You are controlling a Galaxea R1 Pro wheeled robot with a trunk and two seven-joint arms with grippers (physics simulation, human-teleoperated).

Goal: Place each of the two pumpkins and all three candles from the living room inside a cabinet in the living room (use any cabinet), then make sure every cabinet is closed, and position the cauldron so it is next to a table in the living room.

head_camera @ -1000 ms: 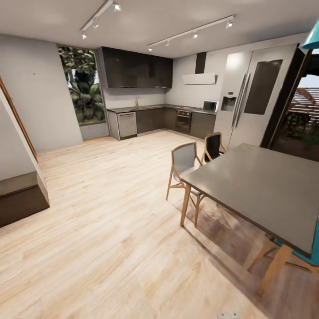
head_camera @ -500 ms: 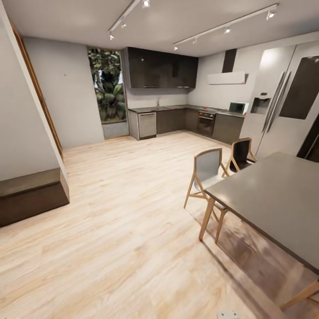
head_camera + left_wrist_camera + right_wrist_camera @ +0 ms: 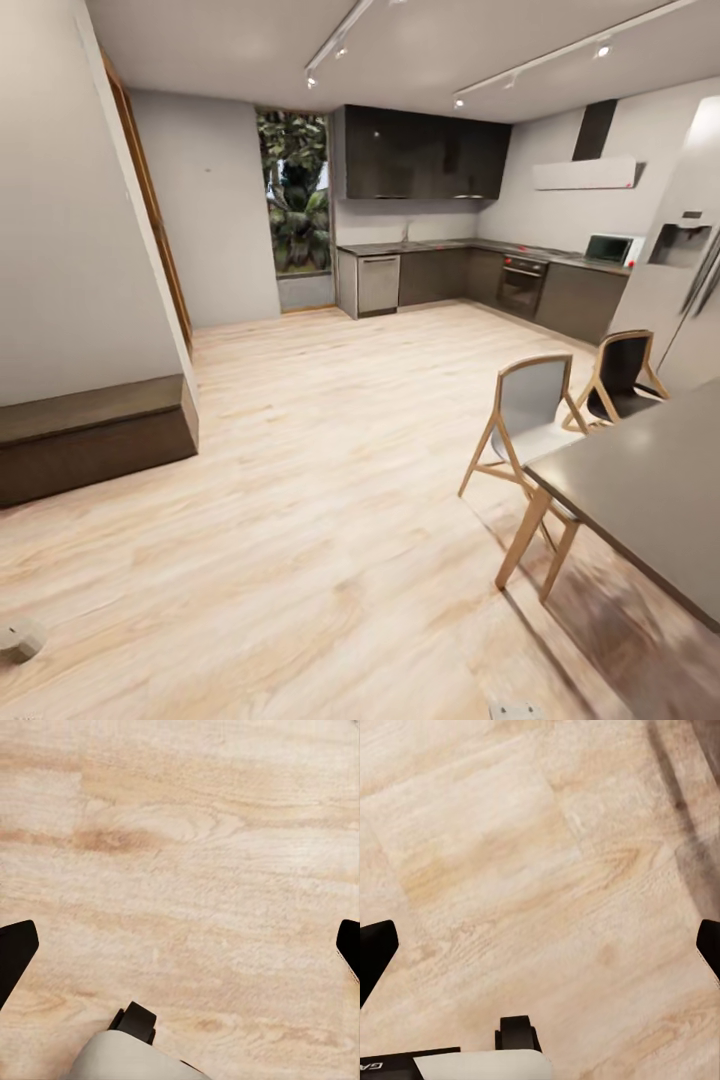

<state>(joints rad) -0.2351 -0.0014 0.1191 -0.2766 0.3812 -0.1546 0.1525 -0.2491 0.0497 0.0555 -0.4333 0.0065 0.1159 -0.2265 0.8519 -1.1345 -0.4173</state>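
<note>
Both arms hang w/ wrists aimed down at the pale wood floor (image 3: 330, 520). Left end effector (image 3: 180, 945) is spread wide, nothing between its fingertips (image 3: 15, 952); right end effector (image 3: 540, 945) likewise wide open and empty over bare planks.

A small off-white candle (image 3: 22, 638) lies on the floor at the near left, well apart from both end effectors. A low dark-brown unit (image 3: 95, 440) sits at left against the wall. Dining table (image 3: 650, 500) and chairs (image 3: 530, 420) at right, kitchen units (image 3: 450, 275) far back.

Vs 0.5 s ago the whole view has swung left: table slid rightward in frame, candle newly in sight.
</note>
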